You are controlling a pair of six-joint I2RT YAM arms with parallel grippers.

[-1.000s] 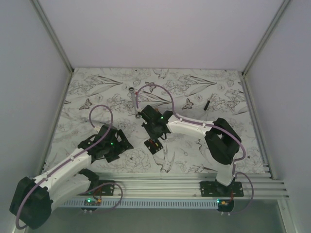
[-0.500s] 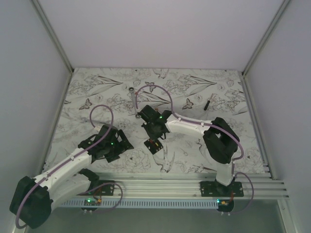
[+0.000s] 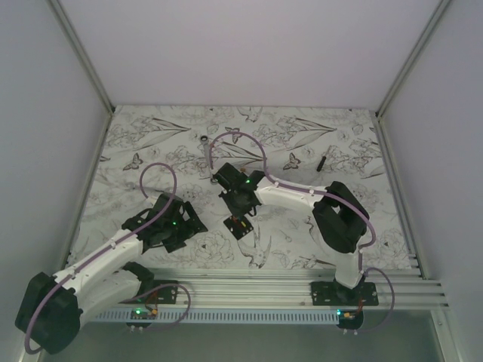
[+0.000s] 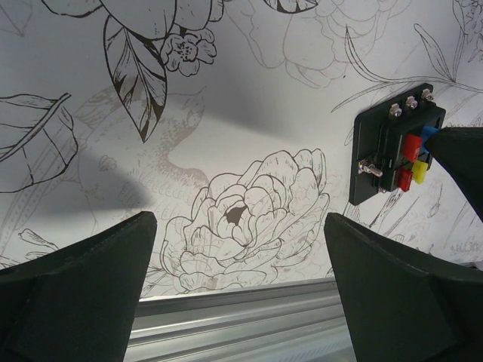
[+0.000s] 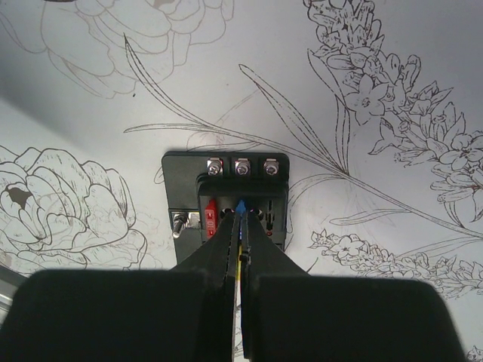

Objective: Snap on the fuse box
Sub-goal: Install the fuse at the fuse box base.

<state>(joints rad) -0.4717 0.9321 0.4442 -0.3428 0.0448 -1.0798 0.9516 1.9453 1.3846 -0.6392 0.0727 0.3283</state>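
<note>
The fuse box [image 3: 240, 226] is a small black block lying flat on the flower-print mat, mid-table. The right wrist view shows its face [image 5: 185, 177] with three screws, a red fuse [image 5: 212, 217], a blue fuse [image 5: 240, 206] and a metal toggle [image 5: 179, 223]. My right gripper [image 5: 240, 215] is shut, its narrow fingertips pressed together right over the blue fuse, with a sliver of yellow showing through the slit. My left gripper [image 4: 241, 302] hangs open and empty, left of the fuse box [image 4: 370, 162], over the mat's near edge.
A silver wrench [image 3: 206, 151] lies beyond the right gripper [image 3: 239, 215]. A thin black stick [image 3: 322, 161] lies at the back right. An aluminium rail [image 3: 264, 286] runs along the near edge, also under the left gripper [image 3: 170, 226]. White walls close in both sides.
The right gripper's jaws have closed fully over the fuse box, and that arm has leaned slightly left. The left arm has not moved.
</note>
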